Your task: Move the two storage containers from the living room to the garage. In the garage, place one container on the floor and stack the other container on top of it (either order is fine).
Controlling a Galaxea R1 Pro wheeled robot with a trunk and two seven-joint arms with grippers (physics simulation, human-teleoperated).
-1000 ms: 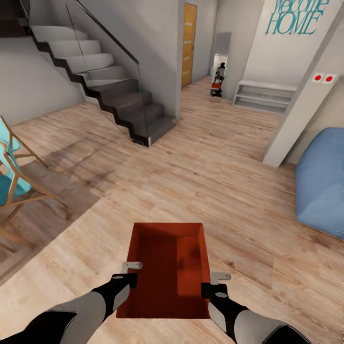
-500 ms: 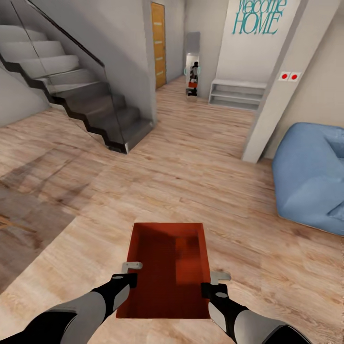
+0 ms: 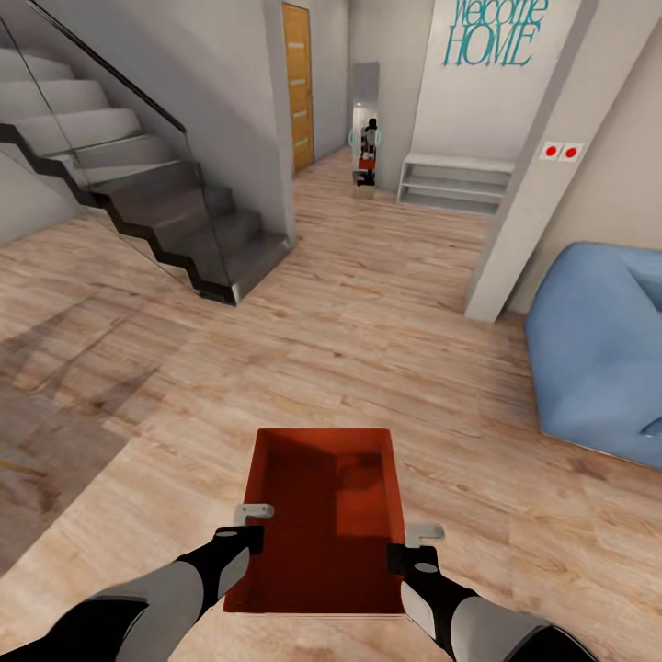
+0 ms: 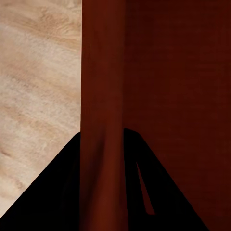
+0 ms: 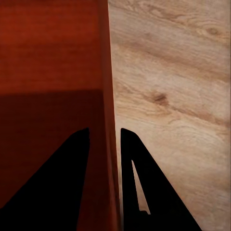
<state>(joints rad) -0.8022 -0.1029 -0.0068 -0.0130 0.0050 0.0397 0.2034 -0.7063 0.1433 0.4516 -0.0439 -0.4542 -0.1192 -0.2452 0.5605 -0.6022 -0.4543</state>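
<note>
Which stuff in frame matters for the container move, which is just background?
Job:
- storage container, carried above the wood floor
- left pincer on its left wall
- right pincer on its right wall

Background:
- staircase
- blue sofa
- low shelf
- orange door

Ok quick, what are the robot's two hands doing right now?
Left gripper: shut on the left wall of the red-orange storage container.
Right gripper: shut on the same container's right wall.
</note>
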